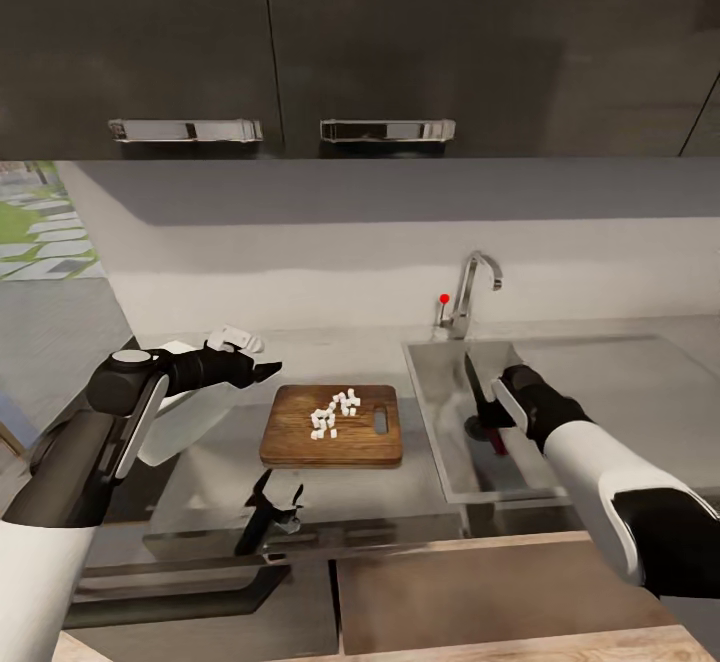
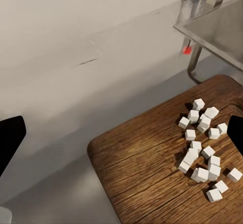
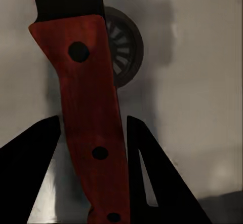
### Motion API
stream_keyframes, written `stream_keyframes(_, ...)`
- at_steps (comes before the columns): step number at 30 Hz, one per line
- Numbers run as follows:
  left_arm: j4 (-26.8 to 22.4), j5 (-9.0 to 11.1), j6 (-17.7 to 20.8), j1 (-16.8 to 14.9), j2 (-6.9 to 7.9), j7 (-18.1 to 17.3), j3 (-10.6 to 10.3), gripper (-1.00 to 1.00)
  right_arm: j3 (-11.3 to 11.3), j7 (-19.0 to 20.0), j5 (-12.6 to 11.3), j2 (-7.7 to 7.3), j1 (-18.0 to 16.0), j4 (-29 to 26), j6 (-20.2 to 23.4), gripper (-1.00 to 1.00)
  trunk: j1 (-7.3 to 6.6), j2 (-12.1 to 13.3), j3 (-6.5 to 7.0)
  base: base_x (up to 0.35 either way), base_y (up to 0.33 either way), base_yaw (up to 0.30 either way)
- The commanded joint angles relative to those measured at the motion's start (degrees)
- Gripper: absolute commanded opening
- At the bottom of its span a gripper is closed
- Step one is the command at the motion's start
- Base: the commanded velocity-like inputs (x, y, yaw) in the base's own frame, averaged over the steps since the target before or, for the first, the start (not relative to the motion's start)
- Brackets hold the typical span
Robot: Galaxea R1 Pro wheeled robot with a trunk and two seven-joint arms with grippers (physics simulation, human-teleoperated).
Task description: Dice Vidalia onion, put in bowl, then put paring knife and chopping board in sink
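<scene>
My right gripper (image 3: 91, 183) clamps the knife (image 1: 472, 382) by its red handle, blade up, over the sink (image 1: 440, 462). My left gripper (image 1: 262, 371) hangs wide open beside the board (image 1: 300, 442), which carries the diced onion (image 2: 202, 143). The cubes look light and loose, so pinch few; the rigid board is best lifted by its edge.

We note even, soft light from above; upper cabinets (image 1: 360, 42) dim. Glossy tabletop (image 1: 330, 352) mirrors left claw (image 1: 262, 372) as dark reflection. Sink (image 1: 450, 462) floor blurred behind sharp paring knife (image 3: 86, 122). Render slightly soft, no edge distortion.
</scene>
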Motion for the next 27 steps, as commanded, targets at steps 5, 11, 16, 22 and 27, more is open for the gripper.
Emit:
stream_keyframes(5, -0.05, -0.01, 0.33, -0.06, 0.03, -0.12, -0.08, 1.00, 0.40, -0.46, -4.42, 0.81, -0.04, 1.81, 0.25, -1.00, 0.01, -0.06, -0.07, 0.000, 0.000, 0.000)
stream_keyframes(11, -0.22, -0.01, 0.41, -0.06, -0.04, -0.24, -0.10, 1.00, 0.40, -0.52, -5.09, 1.98, -0.04, 5.51, 0.13, -1.00, 0.01, -0.06, -0.07, 0.089, -0.039, 0.000)
stream_keyframes(16, -0.98, -0.01, 0.50, -0.06, -0.06, -0.38, -0.02, 1.00, 0.40, -0.55, -5.11, 2.47, -0.04, 6.91, -0.56, -1.00, 0.01, -0.06, -0.07, 0.092, -0.066, 0.000)
stream_keyframes(22, -1.01, -0.01, 0.51, -0.06, 0.01, -0.39, 2.05, 1.00, 0.40, -0.55, -5.11, 2.55, -0.04, 7.62, -0.60, -1.00, 0.01, -0.06, -0.07, 0.004, -0.003, 0.000)
stream_keyframes(27, -1.08, -0.01, 0.51, -0.06, -0.04, -1.78, 2.18, 1.00, 0.40, -0.56, -5.11, 2.55, -0.04, 8.61, -0.64, -1.00, 0.01, -0.06, -0.07, 0.000, 0.000, 0.000)
